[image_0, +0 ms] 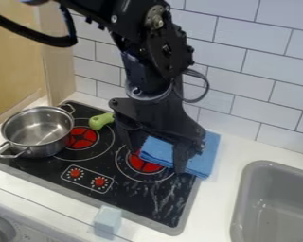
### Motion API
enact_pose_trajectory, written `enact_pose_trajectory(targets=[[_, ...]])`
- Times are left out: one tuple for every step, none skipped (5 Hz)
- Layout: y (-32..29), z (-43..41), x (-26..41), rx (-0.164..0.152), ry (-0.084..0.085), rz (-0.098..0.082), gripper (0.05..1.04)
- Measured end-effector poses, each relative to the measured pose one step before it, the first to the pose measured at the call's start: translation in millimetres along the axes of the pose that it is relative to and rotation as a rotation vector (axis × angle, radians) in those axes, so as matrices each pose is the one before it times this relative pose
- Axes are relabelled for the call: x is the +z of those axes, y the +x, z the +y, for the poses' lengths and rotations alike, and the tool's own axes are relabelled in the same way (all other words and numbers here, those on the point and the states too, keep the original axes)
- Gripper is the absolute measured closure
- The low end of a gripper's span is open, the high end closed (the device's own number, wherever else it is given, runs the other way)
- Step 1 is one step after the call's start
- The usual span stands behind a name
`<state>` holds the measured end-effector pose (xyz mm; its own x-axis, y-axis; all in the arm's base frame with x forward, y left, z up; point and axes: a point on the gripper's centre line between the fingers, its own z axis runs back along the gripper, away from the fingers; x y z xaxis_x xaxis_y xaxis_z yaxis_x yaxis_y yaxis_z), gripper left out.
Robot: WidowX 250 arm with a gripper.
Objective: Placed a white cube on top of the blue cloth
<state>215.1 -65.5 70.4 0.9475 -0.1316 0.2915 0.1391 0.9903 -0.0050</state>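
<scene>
A black two-finger gripper (156,160), mounted on a black robot arm (155,52), hangs over the right-hand side of a black glass cooktop (141,201) with a grey rim, its fingers spread well apart and nothing pinched between them. A folded blue cloth (203,163) lies across the cooktop's right edge toward the back corner, part on the glass and part on the white countertop (233,146), and is partly hidden behind the gripper; whether the two touch cannot be told. A small white cube (108,218), the piece meant for the cloth, sits at the cooktop's front edge, well apart from both the cloth and the gripper. At the cooktop's left edge stands an upright, shiny metal pot (38,130) with two loop handles, near a red burner (83,138) ringed by a thin white line. A second red burner (144,163) shows beneath the gripper, beside the cloth. A rounded green object (101,121) rests near the cooktop's back edge, just beside the arm. Two red dials (87,179) sit in a white-outlined panel toward the front edge. A grey sink (274,203) is set into the countertop at right, and a white tiled wall (255,71) rises behind
</scene>
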Motion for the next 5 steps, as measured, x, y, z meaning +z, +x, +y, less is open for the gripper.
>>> enact_pose_trajectory(targets=[[-13.74, 1.82, -5.80, -0.0046, 0.0087, 0.0434, 0.085], [-11.20, 4.25, -0.92, 0.0211, 0.0212, 0.0452, 0.085], [-10.34, 5.33, -1.40, 0.0236, 0.0274, 0.0381, 0.085], [-5.84, 10.06, -3.18, 0.0484, 0.0264, 0.0219, 0.085], [-1.83, 5.01, -4.64, 0.0218, 0.0058, 0.0139, 0.085]])
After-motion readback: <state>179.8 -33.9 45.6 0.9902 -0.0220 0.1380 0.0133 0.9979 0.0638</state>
